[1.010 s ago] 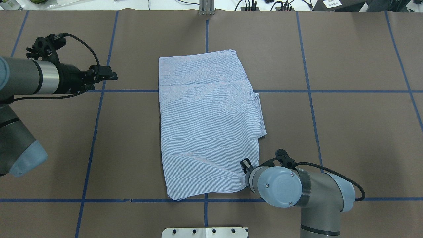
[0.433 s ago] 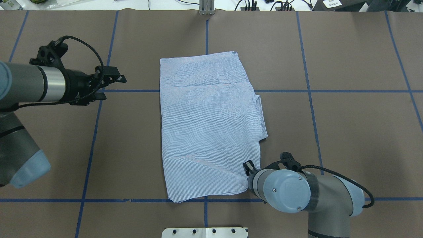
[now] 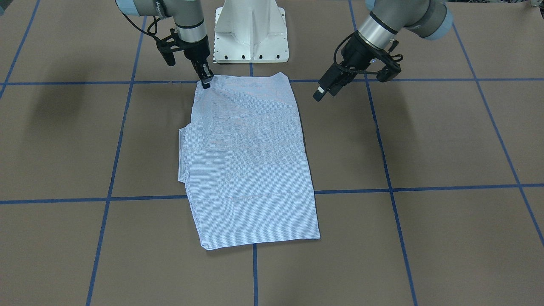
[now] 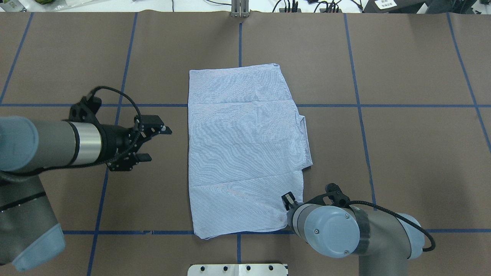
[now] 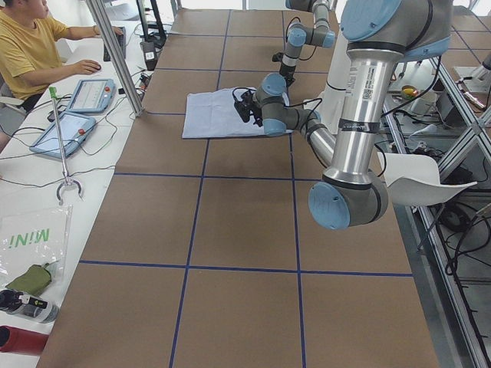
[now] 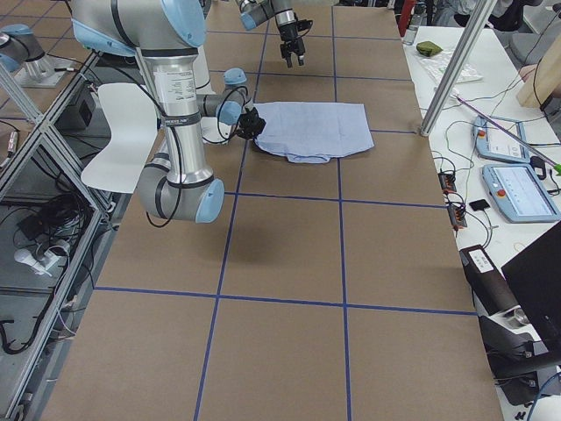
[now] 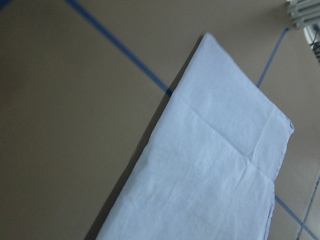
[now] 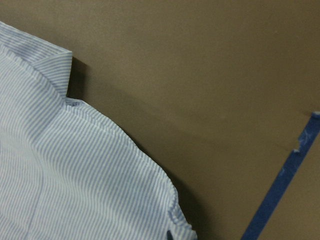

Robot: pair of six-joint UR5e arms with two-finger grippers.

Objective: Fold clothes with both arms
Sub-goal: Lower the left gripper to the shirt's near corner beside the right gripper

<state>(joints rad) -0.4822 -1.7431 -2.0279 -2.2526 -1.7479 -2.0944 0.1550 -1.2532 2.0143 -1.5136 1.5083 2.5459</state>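
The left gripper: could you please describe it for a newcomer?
On the brown table, find the striped blue shirt in the middle. The left gripper hovers open beside the shirt's long edge; unlike the right gripper, pinching a shirt corner, it touches no cloth.

Setting: robotics lab. We record a left arm (image 4: pixel 46 142), a right arm (image 4: pixel 383 230), a white pedestal (image 3: pixel 250 29), a brown table (image 4: pixel 422 57) gridded in blue tape (image 4: pixel 402 105), aluminium posts (image 5: pixel 115 57), and a side bench (image 5: pixel 31 207) with teach pendants (image 5: pixel 63 134) and a seated person (image 5: pixel 23 46).

Shirt (image 4: pixel 245 149) mid table (image 4: pixel 402 153), left end effector (image 4: pixel 155 142) beside, right end effector (image 3: pixel 207 81) @ nr corner
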